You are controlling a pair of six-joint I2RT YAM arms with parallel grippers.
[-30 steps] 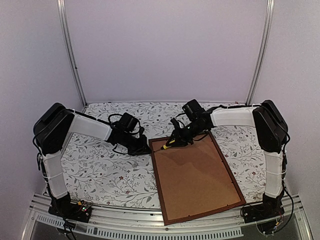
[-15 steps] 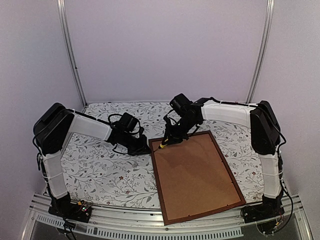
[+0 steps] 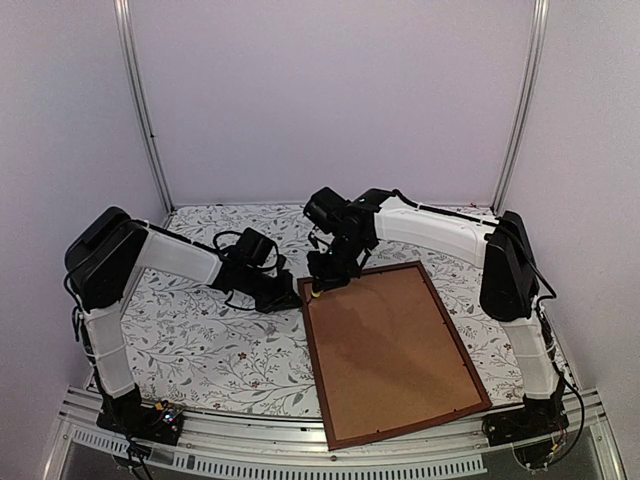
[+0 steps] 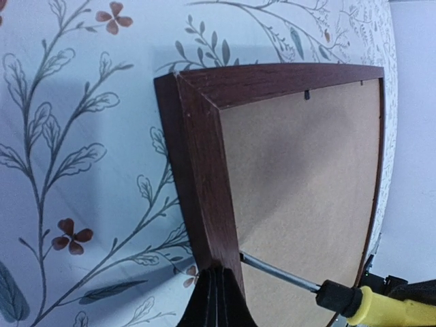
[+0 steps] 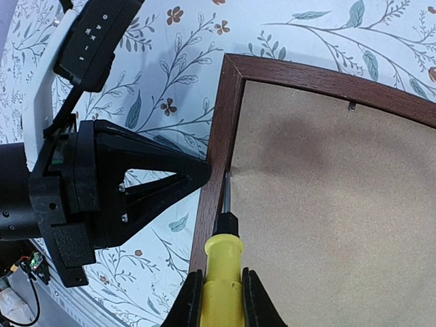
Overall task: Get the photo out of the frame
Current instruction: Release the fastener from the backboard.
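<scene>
Ahead of the right claw (image 5: 221, 289), the screwdriver (image 5: 223, 255) tip disappears where the backing board (image 5: 327, 204) meets the frame (image 5: 219, 136) rail, and the handle's rear runs off the bottom edge between its fingers. The left claw (image 4: 216, 300) shows only pressed-together tips at its view's bottom edge. The frame's face, turned down to the bench (image 5: 306, 34), is unseen.
</scene>
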